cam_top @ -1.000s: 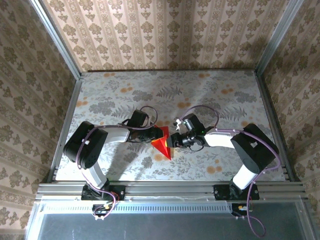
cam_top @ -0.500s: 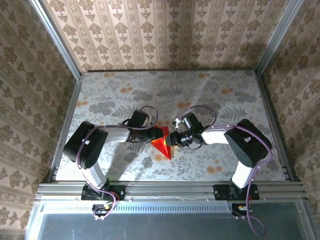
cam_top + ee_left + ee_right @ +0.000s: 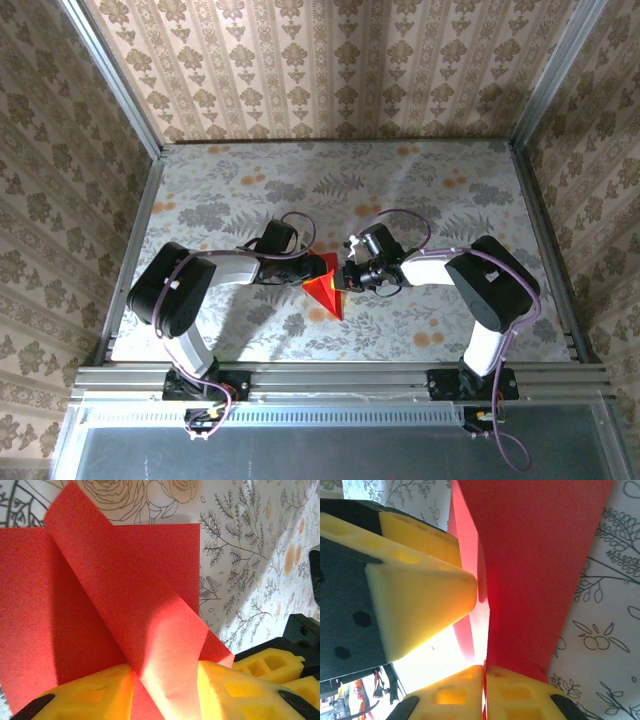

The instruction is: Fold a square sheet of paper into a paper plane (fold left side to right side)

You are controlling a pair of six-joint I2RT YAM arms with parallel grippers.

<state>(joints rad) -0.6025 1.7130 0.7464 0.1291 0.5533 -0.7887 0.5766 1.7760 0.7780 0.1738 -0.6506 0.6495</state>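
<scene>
Only the right jaws are clenching the red sheet of paper (image 3: 323, 291): the left gripper (image 3: 165, 682) is part open around its raised flap and the right gripper (image 3: 484, 682) is clamping its edge, around the table's (image 3: 450, 200) centre, slightly toward the near edge.

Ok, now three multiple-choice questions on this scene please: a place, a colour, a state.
1. Where lies the red paper? A between the left end effector and the right end effector; B far right corner; C on the rail.
2. The fingers are: A blue; B yellow; C white.
3. The right end effector is: A wide open; B holding a cup; C shut on the paper.
Key: A, the top view shows it between them; B, both wrist views show yellow; C, its fingers pinch the red edge.
</scene>
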